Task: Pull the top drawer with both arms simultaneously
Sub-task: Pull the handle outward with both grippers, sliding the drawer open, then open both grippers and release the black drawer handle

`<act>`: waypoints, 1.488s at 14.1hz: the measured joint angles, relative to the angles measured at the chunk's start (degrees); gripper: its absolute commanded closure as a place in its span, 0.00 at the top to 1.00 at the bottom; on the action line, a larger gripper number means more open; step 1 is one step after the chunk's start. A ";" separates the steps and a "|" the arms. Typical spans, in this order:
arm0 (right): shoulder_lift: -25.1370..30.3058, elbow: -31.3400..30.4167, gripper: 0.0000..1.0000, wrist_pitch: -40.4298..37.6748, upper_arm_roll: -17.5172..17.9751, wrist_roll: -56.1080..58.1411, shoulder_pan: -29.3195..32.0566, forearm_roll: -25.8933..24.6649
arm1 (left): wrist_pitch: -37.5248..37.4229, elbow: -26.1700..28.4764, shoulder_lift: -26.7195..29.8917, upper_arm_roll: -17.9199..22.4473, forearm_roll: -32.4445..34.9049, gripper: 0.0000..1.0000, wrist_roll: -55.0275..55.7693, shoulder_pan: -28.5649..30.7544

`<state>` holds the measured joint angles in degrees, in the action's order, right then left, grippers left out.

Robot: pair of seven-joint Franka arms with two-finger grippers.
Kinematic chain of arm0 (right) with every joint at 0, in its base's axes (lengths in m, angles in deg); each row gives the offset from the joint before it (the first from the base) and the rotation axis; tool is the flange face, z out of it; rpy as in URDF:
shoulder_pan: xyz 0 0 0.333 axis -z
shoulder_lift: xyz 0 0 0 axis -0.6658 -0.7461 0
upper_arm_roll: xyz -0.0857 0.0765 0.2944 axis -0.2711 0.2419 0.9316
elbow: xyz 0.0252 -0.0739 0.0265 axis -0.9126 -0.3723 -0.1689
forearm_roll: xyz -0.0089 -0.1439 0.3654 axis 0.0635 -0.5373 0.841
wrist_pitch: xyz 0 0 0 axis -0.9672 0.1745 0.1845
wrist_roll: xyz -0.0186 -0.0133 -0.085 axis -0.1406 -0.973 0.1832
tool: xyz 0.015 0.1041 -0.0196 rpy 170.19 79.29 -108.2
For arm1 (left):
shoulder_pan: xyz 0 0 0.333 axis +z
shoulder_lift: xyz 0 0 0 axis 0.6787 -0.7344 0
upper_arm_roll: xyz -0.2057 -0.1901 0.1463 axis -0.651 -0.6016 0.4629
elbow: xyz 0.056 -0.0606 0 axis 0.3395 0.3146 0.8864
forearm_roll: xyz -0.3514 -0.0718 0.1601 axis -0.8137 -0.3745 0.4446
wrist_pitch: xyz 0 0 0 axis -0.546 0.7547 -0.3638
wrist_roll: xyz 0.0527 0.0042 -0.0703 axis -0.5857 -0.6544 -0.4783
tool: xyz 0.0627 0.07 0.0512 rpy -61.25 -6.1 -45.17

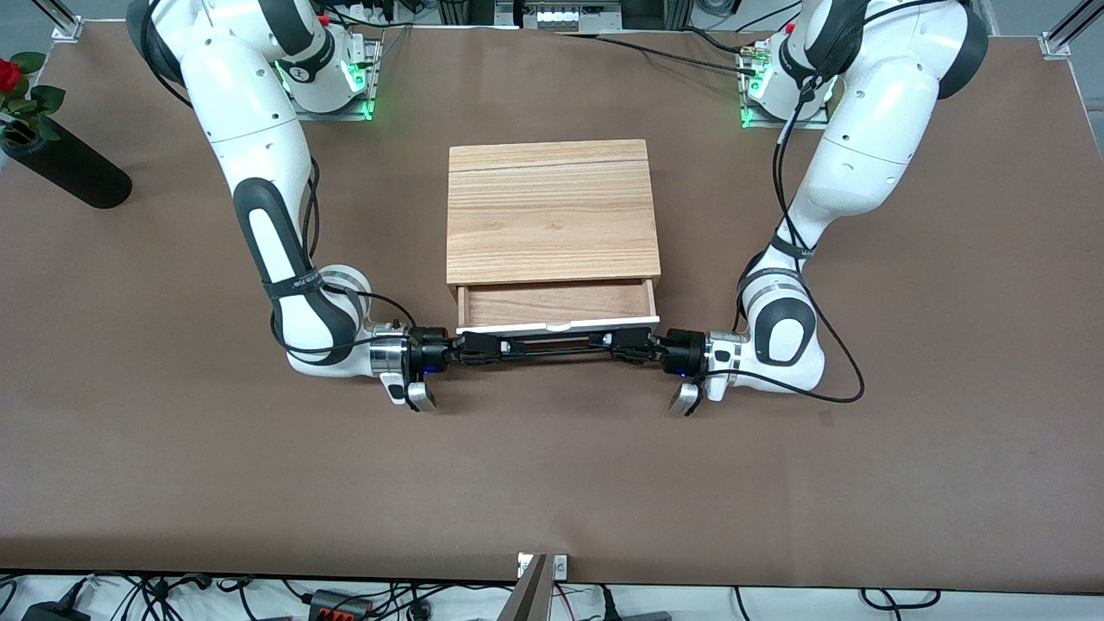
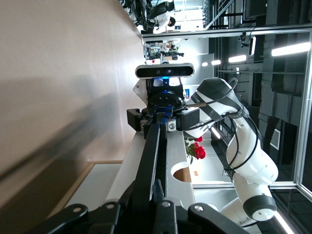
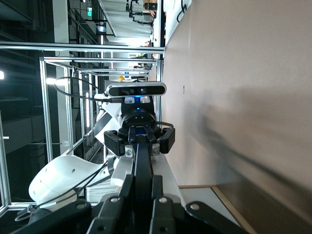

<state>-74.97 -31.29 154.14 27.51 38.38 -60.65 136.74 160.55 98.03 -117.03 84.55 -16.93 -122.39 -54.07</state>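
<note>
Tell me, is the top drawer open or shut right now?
Partly open: the top drawer shows its wood interior below the cabinet top.

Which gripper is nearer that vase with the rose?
Right. The right gripper grips the drawer handle at the vase's end; the left gripper grips its other end.

Black vase (image 1: 65,170) with a red rose (image 1: 9,74) — on the brown table (image 1: 552,483), right arm's end.

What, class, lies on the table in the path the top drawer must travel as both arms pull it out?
Nothing visible does. The top drawer is partly open, the left gripper and right gripper shut on its handle, and the table nearer the front camera shows only bare brown surface.
</note>
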 measured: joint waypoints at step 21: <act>11.96 1.95 1.00 0.75 -8.08 -16.37 1.20 -40.60 | 0.10 -7.73 2.68 4.47 16.76 1.00 3.83 4.98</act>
<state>-63.00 -29.34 154.89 19.43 22.01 -59.45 96.14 160.64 90.30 -114.34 89.02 -0.17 -118.56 -49.09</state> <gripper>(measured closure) 0.000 0.000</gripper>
